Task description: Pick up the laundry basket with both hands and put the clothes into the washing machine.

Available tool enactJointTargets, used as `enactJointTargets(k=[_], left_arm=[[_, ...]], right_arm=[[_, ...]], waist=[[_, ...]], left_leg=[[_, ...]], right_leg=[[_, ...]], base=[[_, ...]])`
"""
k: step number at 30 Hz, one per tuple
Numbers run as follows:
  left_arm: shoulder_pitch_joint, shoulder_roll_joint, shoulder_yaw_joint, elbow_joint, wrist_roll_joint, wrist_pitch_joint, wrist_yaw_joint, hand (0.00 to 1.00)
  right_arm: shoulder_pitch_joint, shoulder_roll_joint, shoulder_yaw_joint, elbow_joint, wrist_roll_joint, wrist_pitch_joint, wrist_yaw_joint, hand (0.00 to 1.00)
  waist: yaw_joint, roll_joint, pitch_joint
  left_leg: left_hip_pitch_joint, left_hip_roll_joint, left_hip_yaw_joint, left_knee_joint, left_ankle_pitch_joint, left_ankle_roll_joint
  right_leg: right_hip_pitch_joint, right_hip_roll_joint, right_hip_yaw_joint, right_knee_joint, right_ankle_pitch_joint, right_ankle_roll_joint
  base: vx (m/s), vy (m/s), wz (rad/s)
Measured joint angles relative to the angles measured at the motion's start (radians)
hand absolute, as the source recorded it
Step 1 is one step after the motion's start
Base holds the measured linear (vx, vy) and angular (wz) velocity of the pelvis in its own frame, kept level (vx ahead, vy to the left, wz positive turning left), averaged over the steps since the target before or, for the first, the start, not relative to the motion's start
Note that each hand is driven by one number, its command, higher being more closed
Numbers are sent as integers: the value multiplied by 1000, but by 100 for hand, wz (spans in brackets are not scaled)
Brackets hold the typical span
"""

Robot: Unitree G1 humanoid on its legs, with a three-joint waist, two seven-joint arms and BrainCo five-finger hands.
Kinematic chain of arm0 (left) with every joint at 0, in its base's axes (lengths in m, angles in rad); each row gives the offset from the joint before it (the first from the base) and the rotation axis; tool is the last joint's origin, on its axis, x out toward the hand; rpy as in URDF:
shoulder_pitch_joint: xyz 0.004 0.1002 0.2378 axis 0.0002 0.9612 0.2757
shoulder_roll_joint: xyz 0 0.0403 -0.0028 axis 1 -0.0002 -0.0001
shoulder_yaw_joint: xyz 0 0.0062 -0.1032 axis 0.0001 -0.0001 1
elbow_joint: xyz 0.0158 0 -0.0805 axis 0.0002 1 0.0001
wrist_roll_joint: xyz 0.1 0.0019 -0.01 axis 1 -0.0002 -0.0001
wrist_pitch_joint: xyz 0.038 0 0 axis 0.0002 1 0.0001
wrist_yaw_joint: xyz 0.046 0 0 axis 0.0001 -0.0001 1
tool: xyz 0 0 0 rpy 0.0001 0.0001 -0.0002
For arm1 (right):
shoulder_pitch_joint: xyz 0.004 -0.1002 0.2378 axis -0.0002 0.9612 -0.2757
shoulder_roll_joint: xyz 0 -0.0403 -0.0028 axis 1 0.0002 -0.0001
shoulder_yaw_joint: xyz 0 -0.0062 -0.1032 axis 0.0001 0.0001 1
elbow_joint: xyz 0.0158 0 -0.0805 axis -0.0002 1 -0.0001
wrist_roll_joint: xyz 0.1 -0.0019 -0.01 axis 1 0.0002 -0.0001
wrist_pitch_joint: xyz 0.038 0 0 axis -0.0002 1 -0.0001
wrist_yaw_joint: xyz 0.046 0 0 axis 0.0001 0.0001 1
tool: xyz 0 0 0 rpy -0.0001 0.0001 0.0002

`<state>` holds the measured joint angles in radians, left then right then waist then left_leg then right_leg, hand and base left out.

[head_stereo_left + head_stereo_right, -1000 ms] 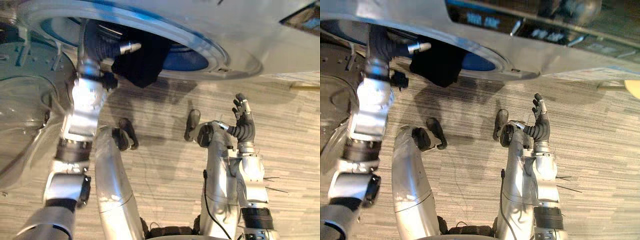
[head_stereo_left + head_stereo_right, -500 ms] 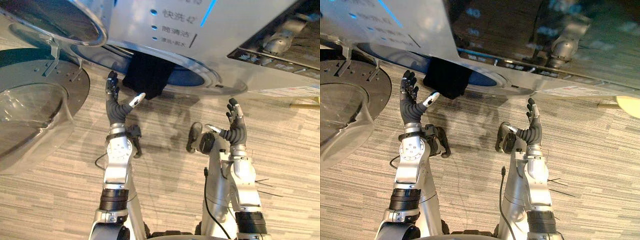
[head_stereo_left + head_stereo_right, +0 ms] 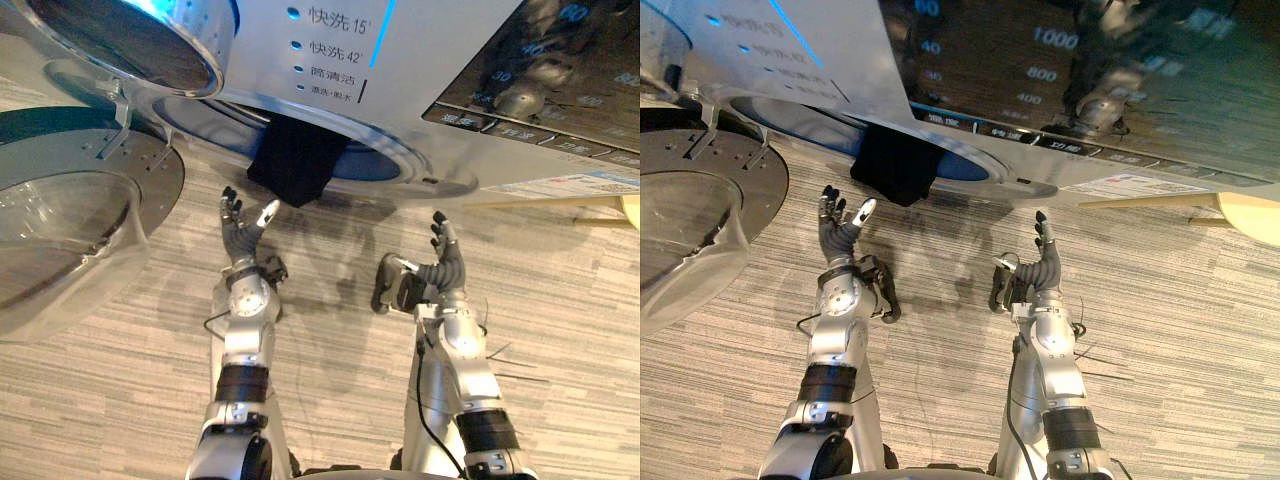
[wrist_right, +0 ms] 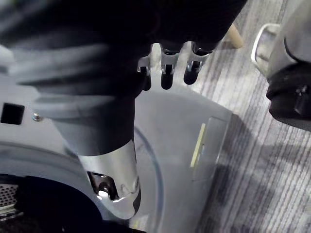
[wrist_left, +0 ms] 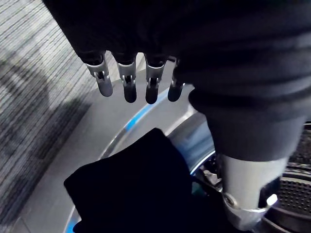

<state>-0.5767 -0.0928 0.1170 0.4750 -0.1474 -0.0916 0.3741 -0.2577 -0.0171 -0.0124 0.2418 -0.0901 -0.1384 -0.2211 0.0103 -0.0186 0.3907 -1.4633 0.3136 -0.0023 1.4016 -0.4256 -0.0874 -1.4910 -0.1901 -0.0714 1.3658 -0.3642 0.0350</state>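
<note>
Fingers on my left hand [image 3: 238,230] stood straight and spread, gripping nothing; just past their tips I saw the dark garment [image 3: 297,165] draped over the washing machine [image 3: 430,60] opening's rim, hanging half out; my right hand [image 3: 448,266] was likewise loose and empty, fingertips well aside of the cloth; the open door [image 3: 70,230] lay beyond the left fingers.

One washing machine [image 3: 430,60], one door [image 3: 90,200], one dark garment [image 3: 297,165], maybe more inside; two hands: left hand [image 3: 240,228], right hand [image 3: 447,265].
</note>
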Motion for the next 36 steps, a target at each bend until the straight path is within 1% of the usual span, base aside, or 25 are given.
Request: enactJointTargets(k=[3, 4, 5, 6, 7, 8, 9, 10, 11, 13, 15, 19, 20, 21, 25, 29, 30, 31, 32, 33, 34, 36], left_arm=[[-95, 4, 12, 94, -53, 1, 0, 0], [-141, 15, 12, 126, -87, 1, -1, 0], [-156, 23, 13, 128, -100, 4, -1, 0], [-185, 26, 35, 147, -138, 8, 10, 0], [-199, 44, 50, 158, -170, 6, 11, 0], [-203, 55, 51, 158, -180, 6, 6, 0], [-211, 79, 53, 163, -201, 6, 2, 100], [-220, 107, 53, 164, -232, 6, 1, 100], [-237, 120, 52, 164, -262, 6, 1, 100], [-253, 130, 51, 167, -291, 6, -2, 100], [-254, 143, 42, 165, -318, -5, -6, 100], [-253, 144, -2, 156, -321, -32, -8, 100], [-254, 142, -12, 119, -321, -37, -7, 100], [-254, 144, -15, 115, -322, -31, 4, 100], [-234, 141, -29, 56, -322, -34, 19, 100], [-150, 106, -41, -49, -317, -33, 27, 100], [-126, 96, -47, -81, -312, -42, 21, 100], [-60, 75, -93, -187, -295, -68, 16, 100], [-37, 65, -109, -222, -284, -78, 15, 100], [13, 39, -130, -272, -271, -93, 1, 100], [21, 33, -132, -278, -271, -94, -3, 100], [80, 7, -161, -299, -273, -96, -7, 100]], right_arm=[[-66, 0, 5, 53, 1, 12, -19, 0], [-94, -2, 14, 59, 2, 20, -25, 0], [-97, 0, 18, 45, 2, 24, -27, 0], [-98, 0, 28, 28, 6, 32, -32, 0], [-81, -3, 30, -16, 109, 27, 11, 0], [-69, -5, 37, -43, 135, 21, 15, 0], [-51, -2, 42, -63, 168, -12, 42, 0], [-33, -6, 39, -77, 250, -46, 93, 0], [-26, -12, 23, -105, 334, -56, 125, 0], [-27, -13, 2, -111, 331, -78, 127, 0], [-26, -14, -21, -113, 311, -79, 121, 0], [-18, -18, -27, -121, 292, -81, 110, 0], [-18, -16, -27, -122, 286, -83, 107, 0], [-17, -14, -27, -129, 280, -84, 106, 0], [-16, -10, -27, -163, 267, -86, 91, 0], [-16, -10, -27, -165, 261, -86, 90, 0], [-15, -10, -27, -165, 256, -86, 90, 0], [-9, -11, -28, -162, 253, -86, 90, 0], [-8, -12, -29, -156, 251, -86, 90, 0], [-9, -12, -29, -131, 244, -86, 89, 0], [-9, -12, -29, -127, 243, -86, 89, 0], [9, -10, -26, -104, 236, -87, 89, 0]], waist=[[-13, -2, 1], [-25, -4, 2], [-30, -8, 5], [-38, -14, 7], [-43, -26, 13], [-46, -35, 18], [-51, -51, 27], [-59, -63, 36], [-64, -70, 42], [-67, -76, 59], [-66, -77, 63], [-58, -76, 64], [-59, -76, 64], [-60, -76, 68], [-63, -75, 87], [-65, -74, 88], [-63, -74, 88], [-51, -74, 88], [-47, -74, 88], [-38, -74, 88], [-36, -74, 88], [-22, -63, 83]], left_leg=[[-25, 1, 3, 6, 0, 0], [-43, 2, 5, 16, 0, 1], [-48, 3, 7, 22, -2, 3], [-57, 9, 5, 39, -5, 7], [-61, 21, 11, 50, -11, 10], [-63, 25, 15, 53, -12, 11], [-66, 34, 19, 58, -16, 10], [-76, 37, 18, 67, -25, 5], [-91, 38, 20, 68, -26, 4], [-96, 37, 20, 73, -26, 4], [-107, 36, 21, 82, -29, 11], [-110, 33, 27, 85, -32, 16], [-112, 33, 26, 88, -33, 17], [-113, 33, 24, 95, -34, 19], [-118, 28, 21, 106, -37, 24], [-117, 17, 19, 106, -37, 24], [-117, 16, 19, 106, -36, 24], [-111, 15, 20, 103, -36, 24], [-105, 14, 22, 100, -36, 23], [-85, 10, 22, 91, -35, 21], [-80, 8, 21, 88, -34, 21], [-41, -4, 20, 66, -28, 21]], right_leg=[[-26, 5, 6, 2, 5, 0], [-46, 14, 12, 7, 8, 2], [-54, 15, 15, 11, 9, 2], [-63, 16, 19, 24, 9, 3], [-72, 24, 25, 30, 10, 6], [-79, 31, 30, 31, 12, 12], [-87, 35, 37, 31, 15, 18], [-96, 39, 39, 30, 20, 25], [-109, 42, 42, 25, 24, 32], [-110, 46, 49, 23, 31, 39], [-115, 45, 52, 21, 34, 38], [-117, 37, 57, 21, 39, 44], [-117, 36, 55, 22, 40, 44], [-117, 36, 55, 26, 41, 43], [-117, 30, 55, 36, 40, 43], [-117, 21, 56, 43, 40, 43], [-117, 19, 55, 44, 39, 43], [-115, 17, 56, 46, 36, 41], [-111, 15, 56, 46, 34, 40], [-92, 13, 55, 46, 27, 39], [-87, 12, 55, 46, 26, 38], [-50, -1, 47, 42, 11, 29]], base=[[27, -12, -7], [21, -6, -10], [37, -1, -14], [31, 2, -15], [27, -4, -18], [4, -10, -23], [-4, -1, -26], [-10, 10, -24], [-10, 13, -14], [-4, 6, -2], [5, 11, -2], [24, 8, 3], [0, 0, 0], [27, 9, -4], [11, 1, 4], [12, -2, 5], [21, -14, 8], [17, -15, 5], [22, -25, 11], [18, -24, 11], [28, -35, 20], [38, -42, 21]])
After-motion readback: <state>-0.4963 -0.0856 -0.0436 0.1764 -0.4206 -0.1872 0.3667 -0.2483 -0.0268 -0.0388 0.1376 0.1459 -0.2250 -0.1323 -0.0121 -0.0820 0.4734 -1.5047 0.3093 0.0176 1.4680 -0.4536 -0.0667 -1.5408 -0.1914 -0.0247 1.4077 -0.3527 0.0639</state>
